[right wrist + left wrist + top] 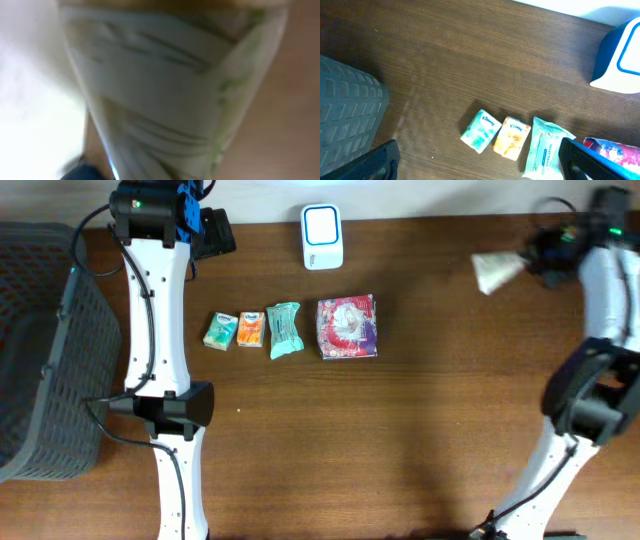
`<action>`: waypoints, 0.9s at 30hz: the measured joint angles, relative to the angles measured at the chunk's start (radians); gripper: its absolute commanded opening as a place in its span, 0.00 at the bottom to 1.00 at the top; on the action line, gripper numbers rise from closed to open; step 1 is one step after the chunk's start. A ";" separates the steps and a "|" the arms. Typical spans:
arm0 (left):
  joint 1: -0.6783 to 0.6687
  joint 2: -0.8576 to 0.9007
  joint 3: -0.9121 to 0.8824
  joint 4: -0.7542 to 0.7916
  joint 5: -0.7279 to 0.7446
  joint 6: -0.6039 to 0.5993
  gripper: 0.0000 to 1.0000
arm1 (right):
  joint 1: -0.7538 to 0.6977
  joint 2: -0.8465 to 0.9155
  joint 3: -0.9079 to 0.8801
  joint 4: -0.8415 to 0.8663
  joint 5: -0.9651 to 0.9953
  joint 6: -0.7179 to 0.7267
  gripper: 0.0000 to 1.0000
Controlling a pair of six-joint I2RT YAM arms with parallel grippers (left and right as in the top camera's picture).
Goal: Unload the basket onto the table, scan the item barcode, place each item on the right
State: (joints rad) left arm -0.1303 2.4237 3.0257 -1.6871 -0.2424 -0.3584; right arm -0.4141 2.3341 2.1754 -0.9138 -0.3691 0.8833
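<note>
Pincer on the right (525,266) is gripping a pale packet (495,273) near the far edge of the surface (400,440). I am seeing the left pincer (218,232) standing wide, with open room lying along the near edge.

Blurred pale packet (165,90) fills the right wrist view, print unreadable, and the basket (40,350) runs off-frame in the left wrist view.

Left jaws wide apart. Between them, ahead: green pack (480,131), orange pack (512,138), teal pack (546,147) side by side, red pack (620,152) at right finger (590,162). Basket (345,115) close outside left finger (375,162). Bare worktop (445,60) beyond packs, up to scanner (620,55) far right. Right jaws clamped on packet (497,272), filling view; bare worktop between it and scanner.
</note>
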 measured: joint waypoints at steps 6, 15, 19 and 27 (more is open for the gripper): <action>0.000 0.000 0.000 0.000 0.000 0.000 0.99 | -0.311 -0.001 -0.003 -0.133 0.319 -0.256 0.05; 0.000 0.000 0.000 0.000 0.000 0.000 0.99 | -0.401 0.042 -0.035 -0.024 0.321 -0.279 0.36; 0.000 0.000 0.000 0.000 0.000 0.000 0.99 | -0.401 0.052 -0.036 -0.060 0.311 -0.280 0.63; 0.000 0.000 0.000 0.000 0.000 0.000 0.99 | -0.236 -0.157 -0.034 -0.250 -0.016 -0.304 0.63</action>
State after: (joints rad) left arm -0.1303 2.4237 3.0257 -1.6871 -0.2424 -0.3584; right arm -0.6502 2.1773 2.1414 -1.1637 -0.3855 0.5789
